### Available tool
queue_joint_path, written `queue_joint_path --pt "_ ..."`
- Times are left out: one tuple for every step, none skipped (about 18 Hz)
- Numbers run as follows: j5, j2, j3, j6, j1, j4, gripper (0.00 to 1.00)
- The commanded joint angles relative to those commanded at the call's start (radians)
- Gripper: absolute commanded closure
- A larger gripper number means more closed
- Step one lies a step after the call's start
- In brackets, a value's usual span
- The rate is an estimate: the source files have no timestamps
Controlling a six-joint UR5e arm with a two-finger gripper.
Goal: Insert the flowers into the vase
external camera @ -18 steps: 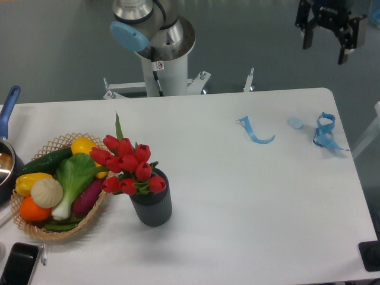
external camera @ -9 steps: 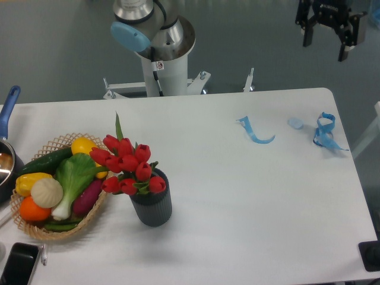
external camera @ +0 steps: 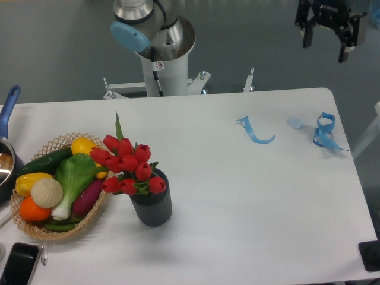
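STATE: flowers (external camera: 127,166) seated upright in vase (external camera: 152,203) | FINGERS (external camera: 331,43): spread, empty, raised far right of vase beyond worktop (external camera: 249,202) edge | STEP: insertion judged complete

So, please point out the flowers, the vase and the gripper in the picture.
flowers (external camera: 127,165), fixed camera view, on a red bloom mid-bunch.
vase (external camera: 152,208), fixed camera view, on its ribbed side.
gripper (external camera: 326,46), fixed camera view, midway between its fingertips.
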Motion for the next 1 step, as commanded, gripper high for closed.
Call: queue_joint_path --pt "-0.002 0.0 0.0 0.0 0.0 0.0 0.0"
